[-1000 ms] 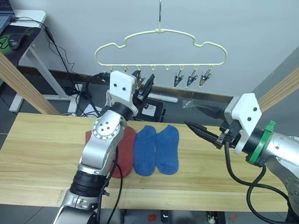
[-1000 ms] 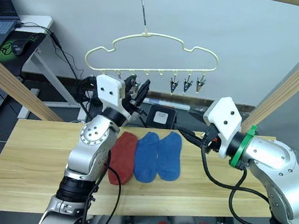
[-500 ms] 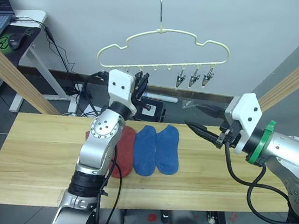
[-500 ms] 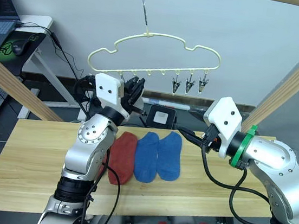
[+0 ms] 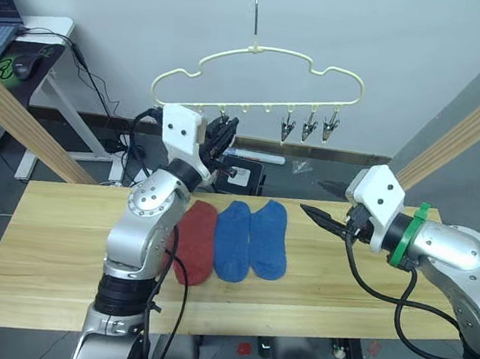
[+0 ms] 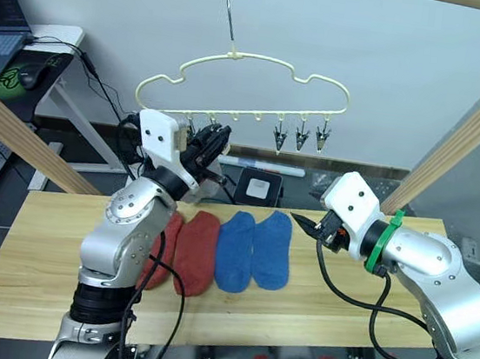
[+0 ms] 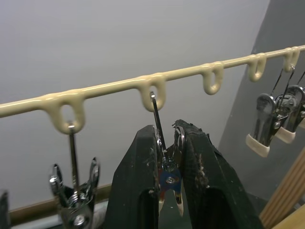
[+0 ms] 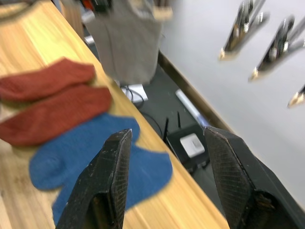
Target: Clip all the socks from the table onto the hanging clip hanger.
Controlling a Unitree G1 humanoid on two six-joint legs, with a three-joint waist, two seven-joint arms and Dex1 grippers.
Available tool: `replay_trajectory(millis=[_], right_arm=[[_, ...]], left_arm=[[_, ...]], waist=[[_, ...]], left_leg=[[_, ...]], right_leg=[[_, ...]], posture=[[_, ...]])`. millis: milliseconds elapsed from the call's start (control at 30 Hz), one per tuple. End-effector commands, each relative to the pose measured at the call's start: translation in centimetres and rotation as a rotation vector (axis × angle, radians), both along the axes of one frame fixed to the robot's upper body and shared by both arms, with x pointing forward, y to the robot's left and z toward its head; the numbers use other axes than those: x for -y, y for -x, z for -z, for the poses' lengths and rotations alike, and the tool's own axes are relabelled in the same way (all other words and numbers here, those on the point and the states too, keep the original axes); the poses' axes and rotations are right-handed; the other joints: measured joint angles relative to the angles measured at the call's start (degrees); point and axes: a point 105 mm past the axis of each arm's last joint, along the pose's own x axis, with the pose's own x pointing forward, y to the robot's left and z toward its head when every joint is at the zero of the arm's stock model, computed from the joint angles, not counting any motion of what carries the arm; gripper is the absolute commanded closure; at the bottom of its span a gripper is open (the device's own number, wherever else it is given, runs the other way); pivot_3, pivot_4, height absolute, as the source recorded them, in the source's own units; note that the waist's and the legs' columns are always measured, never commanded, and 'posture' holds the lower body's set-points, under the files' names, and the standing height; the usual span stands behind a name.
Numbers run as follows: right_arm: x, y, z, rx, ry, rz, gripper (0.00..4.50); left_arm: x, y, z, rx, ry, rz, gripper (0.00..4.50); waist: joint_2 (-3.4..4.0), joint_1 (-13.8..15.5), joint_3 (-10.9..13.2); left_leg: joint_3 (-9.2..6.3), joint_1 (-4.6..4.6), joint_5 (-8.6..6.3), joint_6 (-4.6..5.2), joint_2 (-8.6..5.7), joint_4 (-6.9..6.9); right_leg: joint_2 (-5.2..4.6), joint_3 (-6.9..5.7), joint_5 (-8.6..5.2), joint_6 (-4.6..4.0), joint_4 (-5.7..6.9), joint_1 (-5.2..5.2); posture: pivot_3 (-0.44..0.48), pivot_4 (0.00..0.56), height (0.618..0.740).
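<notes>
The clip hanger (image 5: 258,81) hangs above the far edge of the table (image 5: 57,245), a thin pale-yellow wire bent into a wavy cloud outline, with small loops along its lower bar and bright metal clips dangling from them. My left gripper (image 7: 167,157) is raised to that bar, and its two black fingers are pressed narrow around one clip (image 7: 167,162), the one hanging from a loop near the middle of the bar. In my left wrist view the clip's steel wire runs up between my fingertips to its loop, and a bit of blue shows at its lower end. Another clip (image 7: 75,191) hangs just beside it on one side, and further clips with pale tips (image 7: 261,125) hang well apart on the other.

Below, on the light-wood plank top with its long grain, four socks of soft knit lie side by side, touching: two rust-red socks (image 6: 187,250) toward my left arm and two blue socks (image 6: 253,249) next to them. My light grey left arm reaches up beside the clips, blurred in my right wrist view.

My right gripper (image 8: 167,167) hovers above the table just beside the blue pair, fingers partly open and holding nothing.
</notes>
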Motion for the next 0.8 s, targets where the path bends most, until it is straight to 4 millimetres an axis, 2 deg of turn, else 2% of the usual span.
replay_trajectory(millis=[33,167,267,333,533,800], right_arm=[[0.0,-0.6,0.5,0.015,0.011,0.032,2.01],[0.0,-1.9,2.1,-0.020,0.003,0.088,2.01],[-0.3,-3.1,3.4,-0.052,-0.034,0.139,1.44],[-0.7,-3.8,4.5,-0.070,-0.044,0.157,0.79],[-2.0,-6.3,8.5,-0.137,-0.104,0.207,0.78],[-2.7,-9.3,11.6,-0.188,-0.181,0.277,0.78]], left_arm=[[-0.1,1.4,-2.1,0.058,-0.014,0.087,4.15],[-0.6,1.7,-2.0,0.040,-0.055,0.125,4.15],[-0.8,1.8,-2.1,0.033,-0.068,0.136,4.15],[-0.8,1.9,-2.3,0.030,-0.075,0.139,4.15],[-0.5,2.6,-2.6,0.012,-0.087,0.179,4.15],[-0.6,3.3,-2.9,-0.015,-0.094,0.219,4.15]], waist=[[0.00,0.0,0.0],[0.00,0.1,0.0],[0.02,0.2,0.0],[0.06,0.3,0.1],[0.12,0.7,0.4],[0.47,1.8,1.4]], left_leg=[[0.00,0.00,0.00,0.00,0.00,0.00],[-0.02,0.03,0.00,0.00,0.02,-0.01],[-0.03,0.04,0.00,0.00,0.02,-0.01],[-0.02,0.04,-0.01,0.01,0.02,-0.01],[-0.01,0.11,-0.01,0.01,0.04,-0.08],[0.03,0.14,-0.01,0.01,0.06,-0.10]], right_leg=[[0.00,0.00,0.00,0.00,0.00,0.00],[0.02,0.02,0.00,0.00,-0.01,0.00],[0.01,0.05,-0.01,0.01,-0.02,0.00],[0.02,0.09,-0.01,0.01,-0.02,-0.02],[0.05,0.13,-0.05,0.08,-0.03,-0.01],[0.07,0.14,-0.05,0.07,-0.05,-0.04]], posture=[[-0.215,0.296,0.735],[-0.199,0.322,0.735],[-0.187,0.345,0.735],[-0.179,0.360,0.735],[-0.145,0.393,0.735],[-0.111,0.407,0.735]])
